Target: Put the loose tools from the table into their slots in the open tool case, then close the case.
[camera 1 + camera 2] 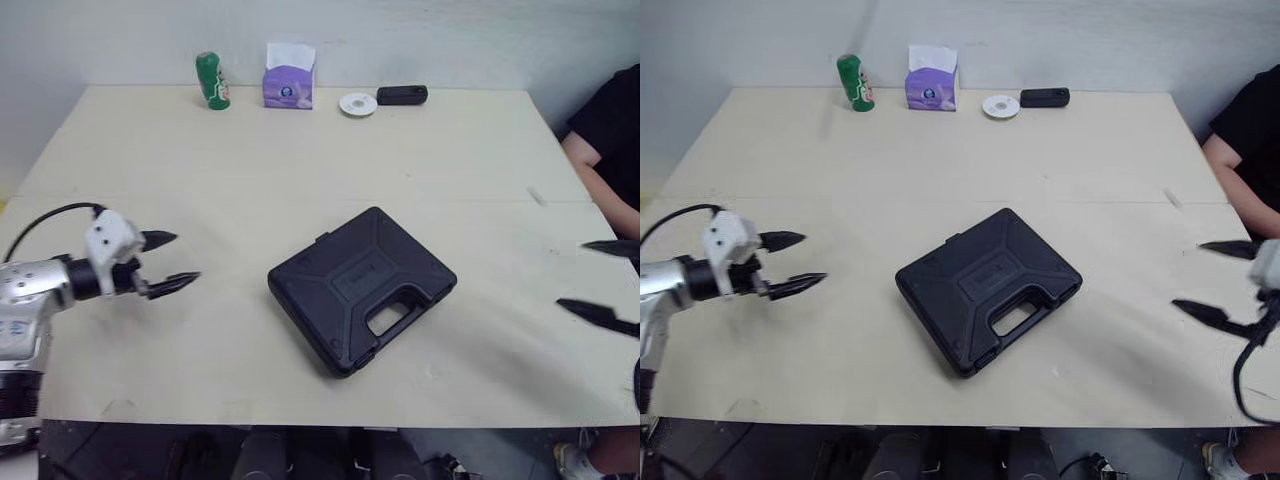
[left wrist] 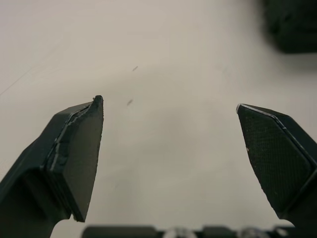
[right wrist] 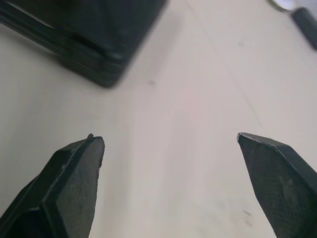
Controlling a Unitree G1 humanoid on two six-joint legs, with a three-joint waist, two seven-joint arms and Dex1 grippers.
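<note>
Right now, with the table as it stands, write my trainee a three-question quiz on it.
1. True or false: the tool case lies shut on the table.
2. What stands beside the tissue box, on the robot's left of it? A: green can; B: hammer; C: mug.
3. Fill in: the left gripper and the right gripper are both ____, clear of the case.
Key: 1 true; 2 A; 3 open.

The left gripper hovered over the pale tabletop, its two black fingers spread wide apart. A corner of the black tool case lay beyond one fingertip.
</note>
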